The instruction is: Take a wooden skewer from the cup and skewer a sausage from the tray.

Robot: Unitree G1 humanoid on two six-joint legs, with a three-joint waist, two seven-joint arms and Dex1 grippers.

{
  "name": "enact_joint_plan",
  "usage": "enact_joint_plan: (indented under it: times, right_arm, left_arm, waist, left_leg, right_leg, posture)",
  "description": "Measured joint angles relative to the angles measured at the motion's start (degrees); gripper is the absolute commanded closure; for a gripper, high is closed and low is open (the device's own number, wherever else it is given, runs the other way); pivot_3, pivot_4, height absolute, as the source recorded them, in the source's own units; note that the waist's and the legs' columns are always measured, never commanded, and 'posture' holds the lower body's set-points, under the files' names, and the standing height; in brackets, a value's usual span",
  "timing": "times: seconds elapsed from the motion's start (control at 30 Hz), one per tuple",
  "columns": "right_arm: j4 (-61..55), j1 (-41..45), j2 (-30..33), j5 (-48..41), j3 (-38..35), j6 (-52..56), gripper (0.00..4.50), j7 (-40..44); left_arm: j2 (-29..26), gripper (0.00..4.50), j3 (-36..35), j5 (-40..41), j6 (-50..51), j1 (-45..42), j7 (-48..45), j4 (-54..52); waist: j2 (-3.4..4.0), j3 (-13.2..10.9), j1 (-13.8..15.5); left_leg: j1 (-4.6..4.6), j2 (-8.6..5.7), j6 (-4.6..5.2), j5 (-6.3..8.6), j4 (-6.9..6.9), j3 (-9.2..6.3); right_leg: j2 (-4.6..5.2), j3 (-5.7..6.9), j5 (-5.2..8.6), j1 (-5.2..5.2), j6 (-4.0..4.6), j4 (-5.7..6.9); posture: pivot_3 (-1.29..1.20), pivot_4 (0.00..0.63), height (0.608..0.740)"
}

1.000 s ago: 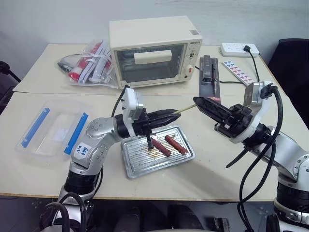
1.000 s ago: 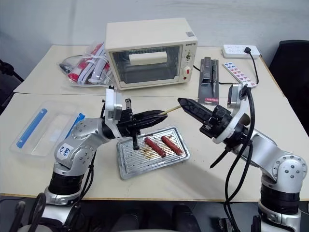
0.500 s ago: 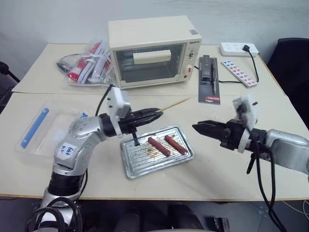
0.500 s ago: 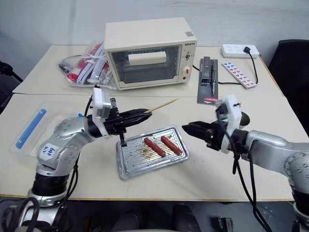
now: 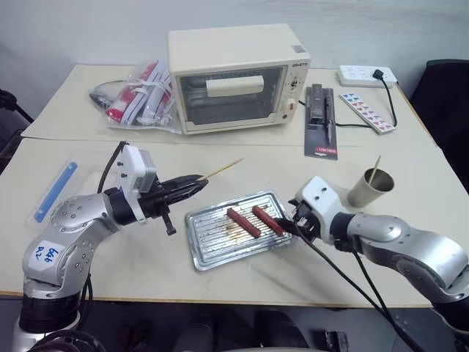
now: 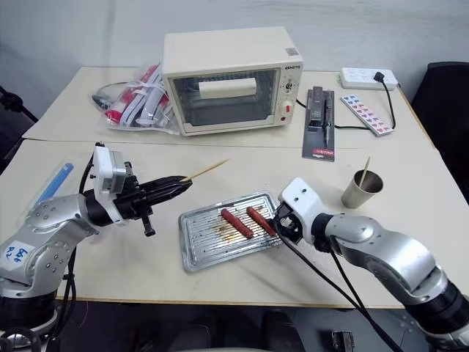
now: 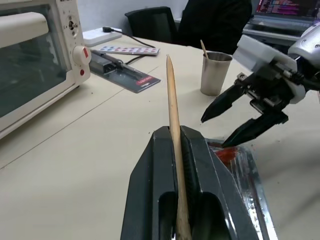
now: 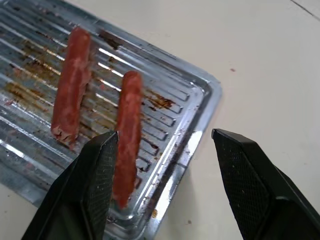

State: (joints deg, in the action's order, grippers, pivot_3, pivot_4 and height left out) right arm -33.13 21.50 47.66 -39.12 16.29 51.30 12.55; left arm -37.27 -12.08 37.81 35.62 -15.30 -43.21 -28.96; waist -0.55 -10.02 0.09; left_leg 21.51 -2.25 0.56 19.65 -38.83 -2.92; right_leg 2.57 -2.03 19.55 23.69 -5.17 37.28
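Two reddish-brown sausages lie on a shiny silver, ribbed tray with brown grease marks; the skewer is pale tan; the cup dull grey-beige; the oven cream; the worktop beige.

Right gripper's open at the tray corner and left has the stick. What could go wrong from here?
The open right gripper straddles the shiny silver tray's rim, one finger beside the nearer reddish-brown sausage; closing might pinch metal instead. The thin pale wooden skewer, clamped in the left gripper, could slip or snap when pushed.
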Motion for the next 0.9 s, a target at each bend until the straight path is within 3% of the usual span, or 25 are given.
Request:
enact_joint_plan:
  times: [0.1,0.2,0.3,0.7,0.8,0.9]
  right_arm:
    - [0.38,0.18,-2.97,2.41,1.47,0.48,1.38,0.80]
    - [1.54,0.52,-4.27,4.81,1.55,1.27,1.86,2.38]
    - [1.91,0.52,-5.51,6.83,1.83,1.46,2.63,4.26]
    - [5.96,0.89,-10.39,15.29,4.03,0.50,2.63,7.93]
    - [6.76,0.89,-11.62,16.89,3.98,-0.03,3.14,8.97]
    - [6.87,0.71,-12.81,17.61,3.96,0.05,3.95,9.78]
  left_arm:
    - [-0.15,4.50,-0.11,0.18,0.15,0.14,0.57,-0.22]
    - [-0.58,4.50,-0.14,0.19,0.15,0.14,1.15,-0.35]
    - [-0.69,4.50,-0.16,0.27,0.26,0.14,1.85,-1.21]
    - [0.50,4.50,0.88,0.56,0.65,-0.11,4.81,-2.53]
    - [0.39,4.50,0.90,0.56,0.65,-0.40,4.79,-2.50]
    - [0.37,4.50,0.95,0.56,0.64,-1.17,4.75,-2.47]
  waist:
    - [0.00,0.00,-0.13]
    - [0.00,0.00,-0.11]
    - [0.00,0.00,-0.12]
    - [0.01,0.00,-0.19]
    - [0.01,0.00,-0.21]
    - [0.01,0.00,-0.24]
  left_leg:
    - [0.00,0.00,-0.02,-0.01,0.00,0.00]
    - [0.00,-0.02,-0.02,-0.01,0.00,0.00]
    - [0.00,-0.02,-0.02,-0.01,0.01,0.00]
    - [-0.04,-0.04,-0.03,-0.01,0.00,0.01]
    - [-0.05,-0.04,-0.03,-0.01,0.00,0.01]
    - [-0.06,-0.05,-0.04,-0.02,-0.01,0.01]
  right_leg:
    - [-0.01,0.00,0.00,0.02,0.00,0.03]
    - [-0.01,0.00,0.00,0.01,0.00,0.02]
    - [-0.01,0.00,0.00,0.02,0.00,0.01]
    - [-0.01,-0.01,0.00,0.01,0.00,0.06]
    - [-0.01,-0.01,0.00,0.01,0.00,0.08]
    - [-0.01,-0.01,0.00,0.01,0.00,0.09]
  posture:
    - [0.00,0.150,0.740]
    - [0.00,0.150,0.740]
    - [0.00,0.150,0.740]
    - [0.00,0.150,0.740]
    - [0.00,0.150,0.740]
    - [0.00,0.150,0.740]
